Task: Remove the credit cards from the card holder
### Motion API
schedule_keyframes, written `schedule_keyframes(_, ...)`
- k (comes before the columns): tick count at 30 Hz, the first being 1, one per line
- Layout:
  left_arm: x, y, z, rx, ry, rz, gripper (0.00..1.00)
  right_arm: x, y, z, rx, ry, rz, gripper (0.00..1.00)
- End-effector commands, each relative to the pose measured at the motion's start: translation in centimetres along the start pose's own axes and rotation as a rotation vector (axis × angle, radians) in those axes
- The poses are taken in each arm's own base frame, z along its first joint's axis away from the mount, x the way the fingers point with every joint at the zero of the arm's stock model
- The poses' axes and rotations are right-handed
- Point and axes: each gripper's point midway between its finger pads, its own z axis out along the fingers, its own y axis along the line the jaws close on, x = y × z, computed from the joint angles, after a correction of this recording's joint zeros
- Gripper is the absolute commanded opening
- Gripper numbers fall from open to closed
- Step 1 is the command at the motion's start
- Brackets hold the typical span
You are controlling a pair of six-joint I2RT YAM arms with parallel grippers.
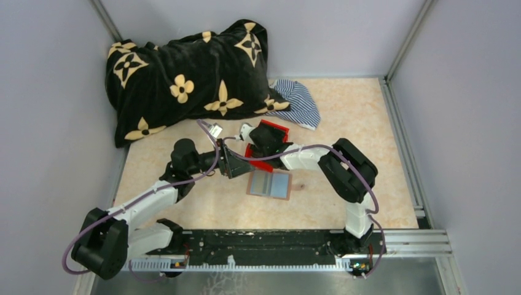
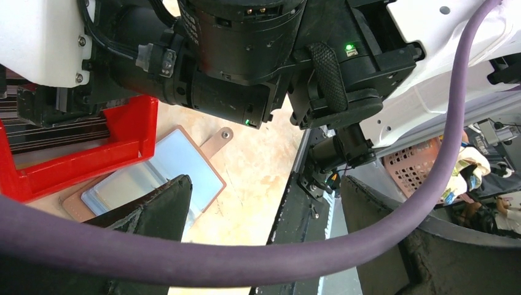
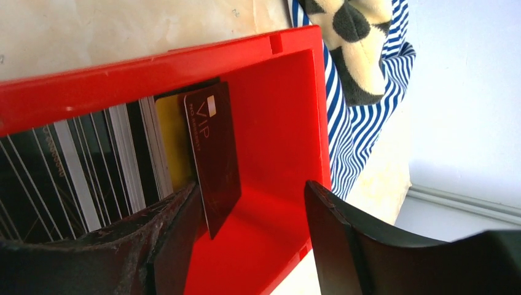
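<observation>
**STATUS: CARD HOLDER OPEN ON WORKTOP, CARDS STANDING IN RED BIN**

**Card holder.** The small flat brown leather-look card holder (image 1: pixel 269 184) lies unfolded on the beige marbled worktop (image 1: pixel 344 123). Its two grey-blue pocket panels face up. It sits near the middle of the worktop, just in front of the red plastic bin (image 1: pixel 276 129). In the left wrist view its brown snap tab (image 2: pixel 218 140) lies flat beside it.

**Credit cards.** The thin rectangular credit cards (image 3: pixel 92 166) stand on edge in a row inside the bin. The end card is a dark maroon card printed "VIP" (image 3: pixel 215 153). It leans against a yellow card (image 3: pixel 169 135).

**Right arm.** The white-and-black right arm (image 1: pixel 344 166) reaches over the bin. The right jaws are spread wide and grip nothing. The VIP card stands just beside the inner face of one black finger (image 3: pixel 166 239); contact cannot be confirmed.

**Left arm.** The left arm (image 1: pixel 153 196) reaches toward the card holder's left edge. The left jaws are spread apart with nothing between them. One finger (image 2: pixel 156 209) overlaps the card holder's edge in the wrist view; it does not touch it.

**Other items.** A black plush cushion with cream flower motifs (image 1: pixel 184 80) and a blue-and-white striped cloth (image 1: pixel 301 104) lie at the far side of the worktop.
</observation>
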Motion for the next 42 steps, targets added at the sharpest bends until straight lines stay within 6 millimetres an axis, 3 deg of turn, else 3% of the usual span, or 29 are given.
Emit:
schedule_keyframes(1,-0.6,-0.7,0.0,0.033,-0.014,0.033,0.96,-1.5,-1.0,-2.0,-0.019,-0.064,0.066,0.63)
schedule_keyframes(10,-0.5,-0.5,0.2,0.030,-0.010,0.020,0.96,-3.2,-4.2,-5.2,-0.008,-0.143,0.111,0.63)
schedule_keyframes(14,-0.7,-0.3,0.2,0.018,-0.017,0.017,0.96,-3.8,-4.5,-5.9,-0.023,-0.165,0.133,0.63)
schedule_keyframes(19,-1.7,0.9,-0.3,-0.077,-0.072,0.014,1.00,-5.7,-6.5,-8.5,-0.057,-0.261,0.288,0.62)
schedule_keyframes(20,-2.1,1.4,-0.6,-0.110,-0.098,0.011,1.00,-5.9,-6.5,-8.9,-0.092,-0.265,0.343,0.54)
schedule_keyframes(22,-2.5,1.8,-1.2,-0.142,-0.130,0.002,1.00,-5.9,-6.5,-9.4,-0.156,-0.262,0.421,0.05)
schedule_keyframes(23,-2.8,2.1,-1.4,-0.158,-0.147,-0.006,1.00,-5.8,-6.2,-9.6,-0.189,-0.260,0.440,0.00)
schedule_keyframes(31,-3.7,4.2,-1.8,-0.289,-0.157,-0.147,1.00,-6.8,-3.6,-14.1,-0.388,-0.406,0.646,0.00)
schedule_keyframes(34,-4.3,4.5,-2.2,-0.333,-0.158,-0.163,1.00,-6.3,-2.9,-15.6,-0.426,-0.444,0.723,0.00)
schedule_keyframes(42,-5.0,4.2,-3.0,-0.368,-0.194,-0.167,1.00,-4.1,-0.7,-16.7,-0.472,-0.474,0.757,0.00)
